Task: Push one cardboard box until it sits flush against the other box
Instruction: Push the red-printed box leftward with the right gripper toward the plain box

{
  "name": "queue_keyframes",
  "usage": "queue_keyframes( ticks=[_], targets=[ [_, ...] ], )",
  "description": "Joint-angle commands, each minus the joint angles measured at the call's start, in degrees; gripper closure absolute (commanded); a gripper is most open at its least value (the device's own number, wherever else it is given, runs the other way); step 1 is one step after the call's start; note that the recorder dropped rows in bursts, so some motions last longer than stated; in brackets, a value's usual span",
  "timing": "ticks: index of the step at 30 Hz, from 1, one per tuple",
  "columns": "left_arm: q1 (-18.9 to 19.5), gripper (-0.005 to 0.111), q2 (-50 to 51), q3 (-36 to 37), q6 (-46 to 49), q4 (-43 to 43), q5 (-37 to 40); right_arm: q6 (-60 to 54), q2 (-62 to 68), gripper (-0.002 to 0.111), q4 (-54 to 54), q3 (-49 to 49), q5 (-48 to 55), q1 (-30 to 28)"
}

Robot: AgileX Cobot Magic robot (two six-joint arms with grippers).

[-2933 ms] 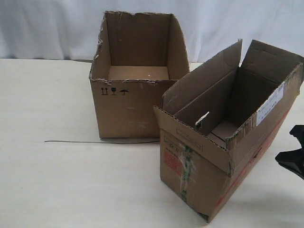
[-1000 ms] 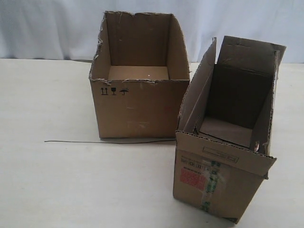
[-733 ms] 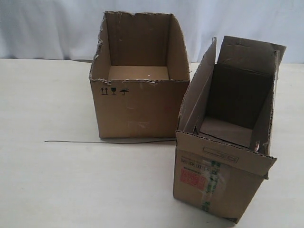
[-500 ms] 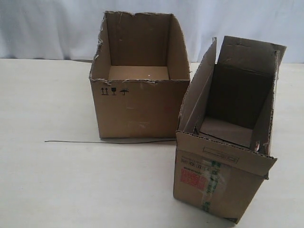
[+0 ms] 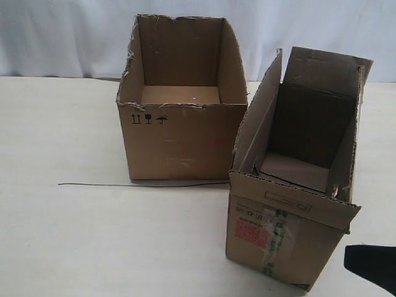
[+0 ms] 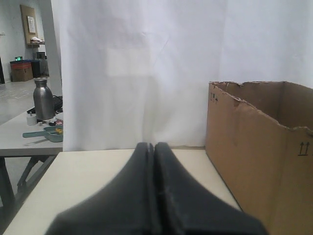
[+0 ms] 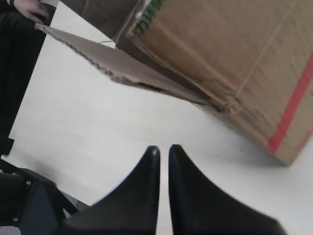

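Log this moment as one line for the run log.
narrow box: right of wide box, skewed, flush unclear | left tool: shut, empty | right tool: shut, empty, off narrow box

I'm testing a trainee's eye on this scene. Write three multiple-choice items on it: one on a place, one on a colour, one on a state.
1. In the exterior view, where does the narrow box stand relative to the wide box?
A. to its right
B. to its left
C. inside it

2. The square label on the narrow box's front is:
A. blue
B. red
C. yellow

3. The left gripper is:
A. wide open
B. shut, holding nothing
C. clamped on a flap

Answers:
1 A: it stands on the right side, nearer the camera.
2 B: the label is plainly red.
3 B: the left wrist view shows its fingers pressed together with nothing between them.
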Motion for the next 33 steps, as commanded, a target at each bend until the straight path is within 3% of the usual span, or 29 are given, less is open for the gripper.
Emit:
queue_keyframes(
  ticks=[1,22,30,33],
  targets=[
    [0.01,0.107,-0.2,0.15,-0.32,0.02,-0.54,-5.38,4.52,0.103,4.71,0.25,-1.98,0.18],
    [0.01,0.107,-0.2,0.15,-0.32,0.02,-0.54,-11.79,19.66,0.103,4.87,0.25,-20.12,0.18],
    [0.01,0.107,-0.2,0.15,-0.32,-0.1,-0.54,-13.37,20.72,0.103,9.36,-0.01,-16.31,1.22],
    [0.01,0.107,-0.2,0.15,-0.32,-0.1,-0.54,-13.37,20.72,0.103,9.61,-0.01,-20.6,3.21]
  ],
)
